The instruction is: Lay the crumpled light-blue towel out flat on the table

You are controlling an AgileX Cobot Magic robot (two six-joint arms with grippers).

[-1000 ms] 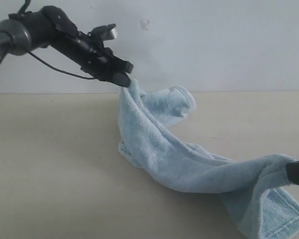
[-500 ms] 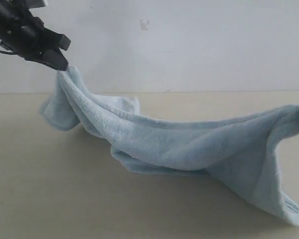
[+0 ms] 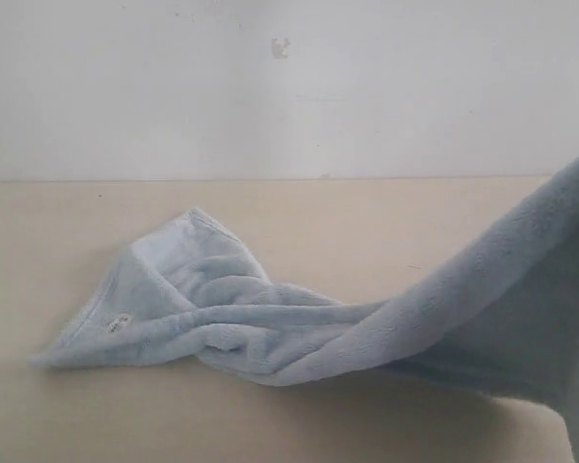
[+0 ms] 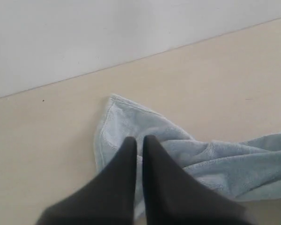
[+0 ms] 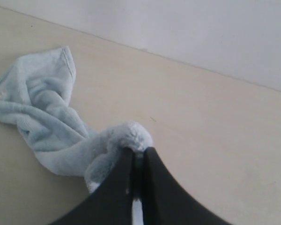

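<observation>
Operator: So, where does the towel (image 3: 222, 323) sit?

Spotter: From the exterior camera, you can see its twisted, bunched end lying on the table (image 3: 386, 222), toward 8 o'clock from the middle. The small white tag (image 3: 119, 323) faces up near the 9 o'clock side of that heap. From there the cloth climbs off the surface toward 3 o'clock and runs out of the frame, so it is not yet flat

Operator: And the pincers?

Spotter: Your right gripper (image 5: 138, 152) has its two dark fingers pressed together on a wad of the towel, which bulges just past the tips, and the rest trails down to the table. Your left gripper (image 4: 139, 140) hangs above the low end of the cloth. Its fingers are drawn almost together, with only a thin slit between them, and you have nothing in it
</observation>
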